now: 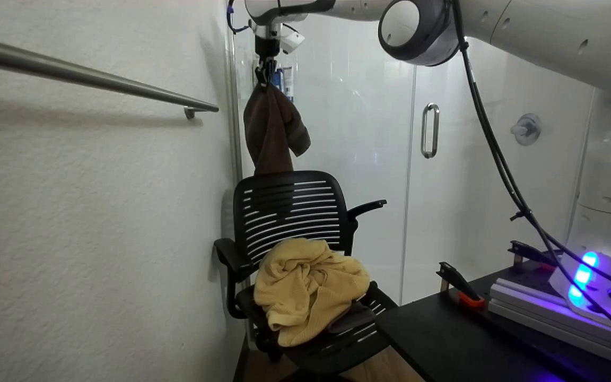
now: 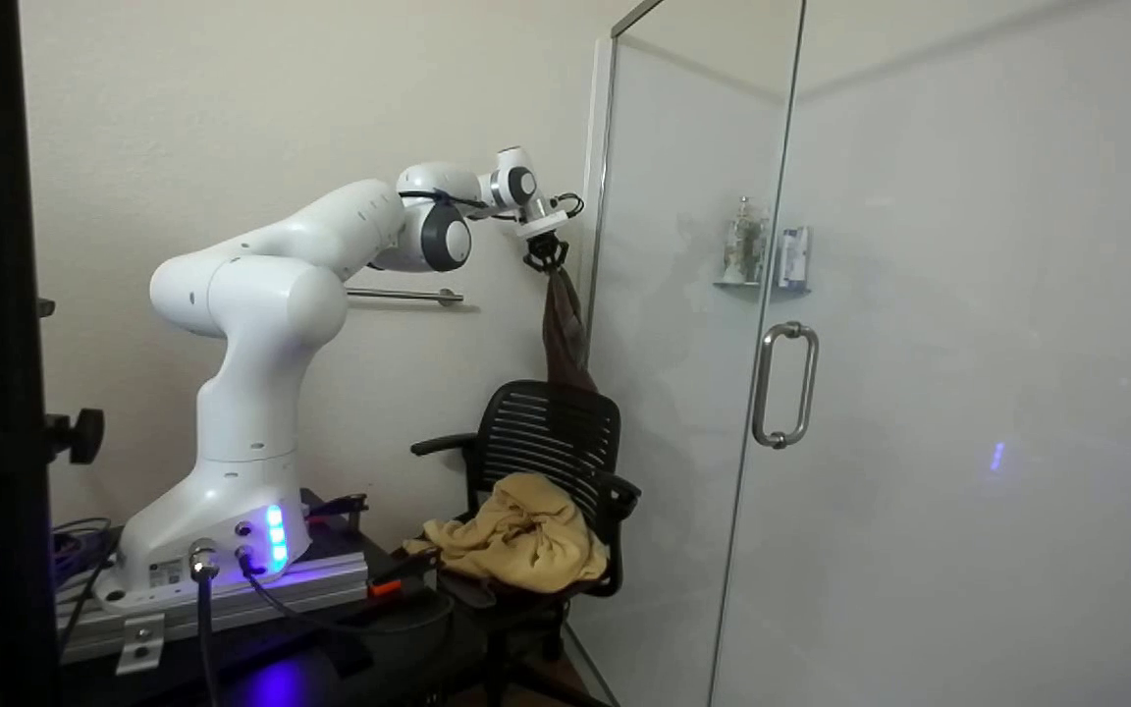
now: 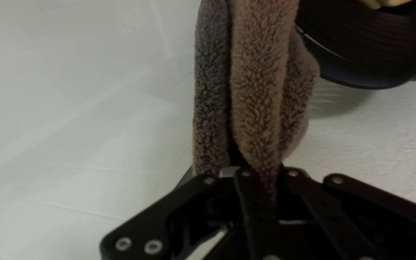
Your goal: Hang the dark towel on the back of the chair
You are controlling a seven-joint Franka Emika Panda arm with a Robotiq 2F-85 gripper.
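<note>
Nearest us, one metal rail [image 1: 88, 78] runs in from the upper left of an exterior view along one pale wall [image 1: 98, 239], and at the lower right we have one black counter [image 1: 433, 334] with two clamps [image 1: 455, 280] at it. One white arm [image 1: 539, 37] stretches over the top of the frame, its base [image 1: 600, 289] glowing blue at the lower right.

Deeper now, lower centre: one chair [image 1: 311, 176], two armrests [image 1: 367, 208], and on the seat [image 1: 332, 361] one yellow cloth bundle [image 1: 311, 286], one bit of dark fabric [image 1: 352, 318] poking out beneath it on the right.

Up we go, left of centre and high: one pincer [image 1: 264, 79], pointing down, squeezed narrow on one dark towel [image 1: 275, 124]! The wrist view backs us up, folds bunched in its grip. The towel hangs below, and in both exterior views its lower part drops behind the backrest [image 1: 339, 207], dark through the gaps. Whether towel and chair touch, we cannot tell.

Furthest off, one glass enclosure [image 1: 358, 159], one upright handle [image 1: 436, 131] right of centre, one round knob [image 1: 526, 129] further right.
</note>
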